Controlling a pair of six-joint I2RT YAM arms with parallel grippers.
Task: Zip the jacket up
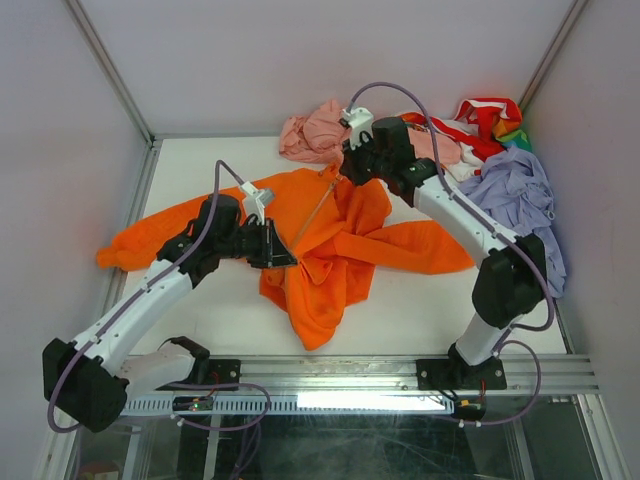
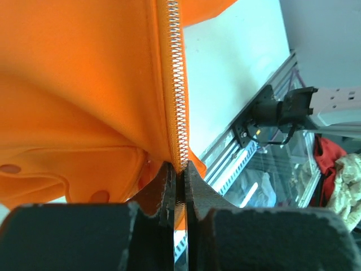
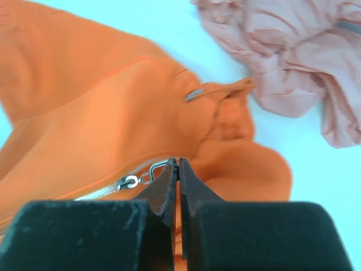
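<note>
Looking down from the overhead camera, I see the large bright orange fabric jacket (image 1: 330,245) spread crumpled across the middle of the white worktop (image 1: 420,310), one sleeve trailing toward the left wall and another lying out to the right. My left pincer (image 1: 285,255) sits at the jacket's lower left part, and in its wrist view its jaws are closed on the bottom end of the silver zipper teeth (image 2: 176,84), with the orange fabric edge pinched between them and the toothed strip running straight up from the grip. My right pincer (image 1: 345,172) is at the jacket's upper edge; in its own camera the two black fingers (image 3: 163,189) are pressed together right at the metal zipper pull (image 3: 157,167), which appears to be nipped at their tips (the slider sits just left of them on the zip line). A taut line of zipper runs between the two pincers in the overhead view. Behind the right arm, a pale pink crumpled garment (image 1: 315,130) lies at the far edge, just beside the jacket, and a lilac garment (image 1: 515,195) is heaped at the right wall.
</note>
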